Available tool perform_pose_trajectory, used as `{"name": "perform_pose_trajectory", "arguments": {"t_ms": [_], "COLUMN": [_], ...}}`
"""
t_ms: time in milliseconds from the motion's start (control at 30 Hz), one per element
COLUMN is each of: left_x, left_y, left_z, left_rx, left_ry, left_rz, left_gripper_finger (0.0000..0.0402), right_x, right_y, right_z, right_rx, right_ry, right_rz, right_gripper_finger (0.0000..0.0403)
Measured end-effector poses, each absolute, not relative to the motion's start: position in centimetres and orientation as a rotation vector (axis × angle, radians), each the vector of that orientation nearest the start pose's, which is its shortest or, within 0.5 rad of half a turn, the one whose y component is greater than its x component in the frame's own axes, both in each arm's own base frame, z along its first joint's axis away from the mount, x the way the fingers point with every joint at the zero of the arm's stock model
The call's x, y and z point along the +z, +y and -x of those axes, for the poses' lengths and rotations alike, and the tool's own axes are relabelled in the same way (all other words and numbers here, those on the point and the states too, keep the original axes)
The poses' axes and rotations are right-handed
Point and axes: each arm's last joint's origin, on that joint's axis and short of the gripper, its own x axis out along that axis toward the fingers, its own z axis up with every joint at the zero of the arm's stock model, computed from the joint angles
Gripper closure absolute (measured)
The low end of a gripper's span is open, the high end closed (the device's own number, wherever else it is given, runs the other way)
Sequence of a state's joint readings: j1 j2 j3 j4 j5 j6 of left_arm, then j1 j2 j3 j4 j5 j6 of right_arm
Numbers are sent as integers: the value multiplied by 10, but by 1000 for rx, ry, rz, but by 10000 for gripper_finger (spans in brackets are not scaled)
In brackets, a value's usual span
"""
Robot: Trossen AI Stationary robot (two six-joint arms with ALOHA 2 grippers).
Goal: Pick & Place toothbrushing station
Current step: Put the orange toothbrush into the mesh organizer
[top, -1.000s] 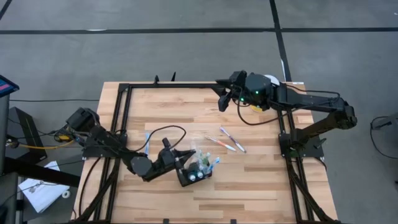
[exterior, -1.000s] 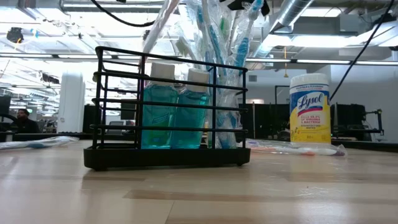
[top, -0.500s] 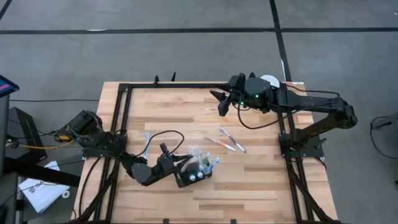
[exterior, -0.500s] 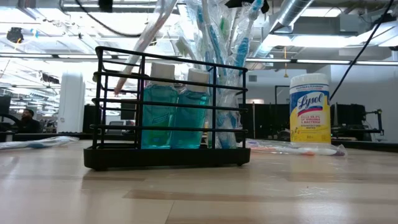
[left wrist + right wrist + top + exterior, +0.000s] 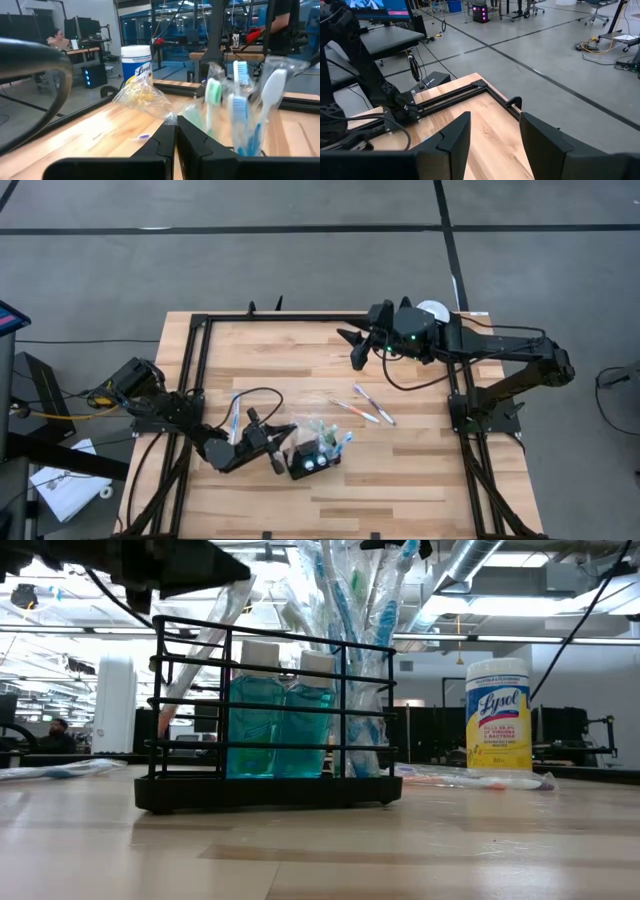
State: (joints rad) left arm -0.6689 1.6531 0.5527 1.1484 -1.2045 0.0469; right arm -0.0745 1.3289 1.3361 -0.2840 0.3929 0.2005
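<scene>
Left gripper [image 5: 272, 446] backing leftward off the toothbrushing station [image 5: 312, 463], fingers closed on a wrapped toothbrush, right gripper [image 5: 352, 346] hovering open at the counter's [image 5: 420, 470] far side

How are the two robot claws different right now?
The left gripper is shut; the right gripper is open. The left gripper sits low beside the black holder with toothbrushes; the right gripper hangs far off near the table's back edge. The left holds a wrapped toothbrush; the right holds nothing.
</scene>
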Motion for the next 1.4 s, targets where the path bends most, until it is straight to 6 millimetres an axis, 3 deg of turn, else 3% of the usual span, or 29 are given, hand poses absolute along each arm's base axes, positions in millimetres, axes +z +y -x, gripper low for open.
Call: {"name": "perform_pose_trajectory", "arguments": {"t_ms": [367,700,1067,1233,1400], "left_x": [173,204,207,214,217], "left_y": [-153,-153,-161,-172,-174], "left_z": [-236,-239,-235,-226,-204], "left_rx": [509,358,234,180,150], "left_ry": [5,-41,-63,-123,-256], "left_rz": [-56,-250,-373,-476,-485], "left_gripper_finger": [401,401,401,401,401], "right_x": [396,401,401,395,387], "right_y": [-28,-28,-14,-6,0], "right_z": [-291,-293,-294,-300,-314], "right_rx": [-474,-468,-412,-388,-374], "right_ry": [224,179,188,208,205], "right_rz": [-150,-135,-102,-95,-94], "right_gripper_finger": [242,242,242,242,242]}}
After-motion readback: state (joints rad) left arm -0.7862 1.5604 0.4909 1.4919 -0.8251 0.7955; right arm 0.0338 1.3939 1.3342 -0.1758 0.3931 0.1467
